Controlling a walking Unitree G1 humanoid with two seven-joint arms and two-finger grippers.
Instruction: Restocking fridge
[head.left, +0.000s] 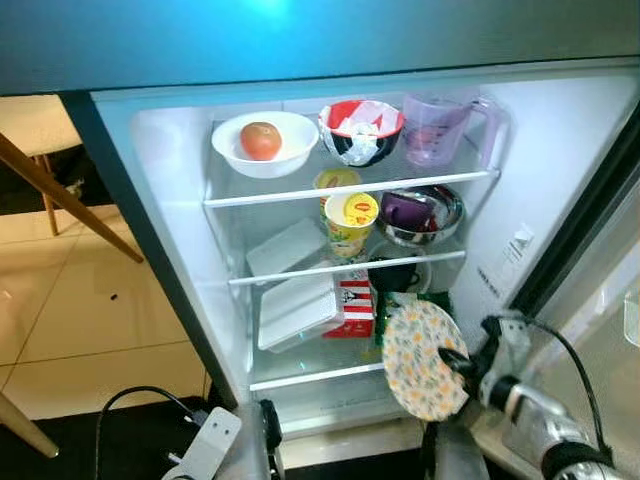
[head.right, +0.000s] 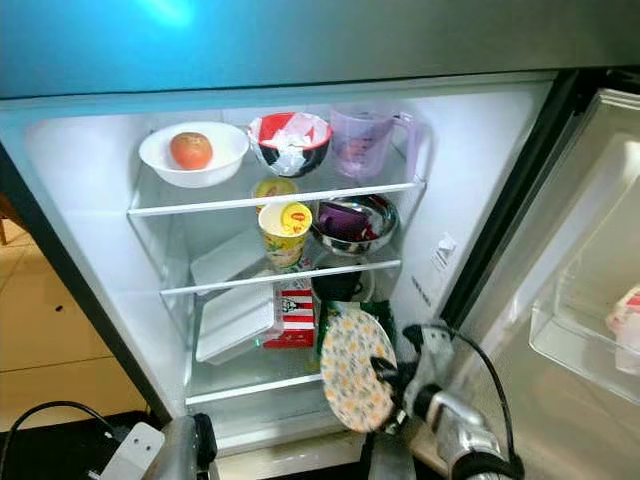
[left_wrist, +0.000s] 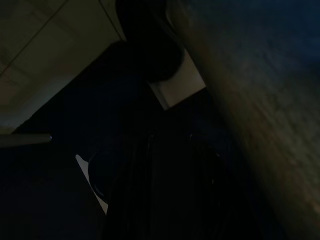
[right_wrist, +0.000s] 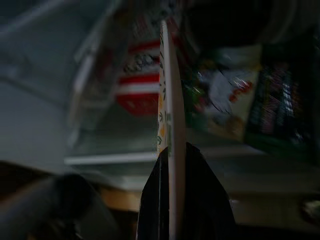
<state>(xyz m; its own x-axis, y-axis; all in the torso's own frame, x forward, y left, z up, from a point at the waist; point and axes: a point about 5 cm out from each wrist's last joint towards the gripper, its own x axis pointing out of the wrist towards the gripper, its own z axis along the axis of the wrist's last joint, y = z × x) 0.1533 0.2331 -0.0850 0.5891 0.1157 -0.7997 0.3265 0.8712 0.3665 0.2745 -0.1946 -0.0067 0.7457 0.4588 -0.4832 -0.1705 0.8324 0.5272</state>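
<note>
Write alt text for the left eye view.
The right tool grips a floral plate on edge before the open fridge's bottom shelf. Above, a white bowl holds an apple, beside a measuring jug.

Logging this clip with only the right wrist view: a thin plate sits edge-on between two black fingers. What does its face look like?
Observer: The right gripper pinches a round cream plate with a yellow floral print, held nearly upright.
Operator: Where is it relative to the fridge?
Observer: Before the open fridge's lowest glass shelf, near a red-and-white striped carton.
Operator: What's on the top shelf?
Observer: A white bowl holding one orange-red fruit, among others.
</note>
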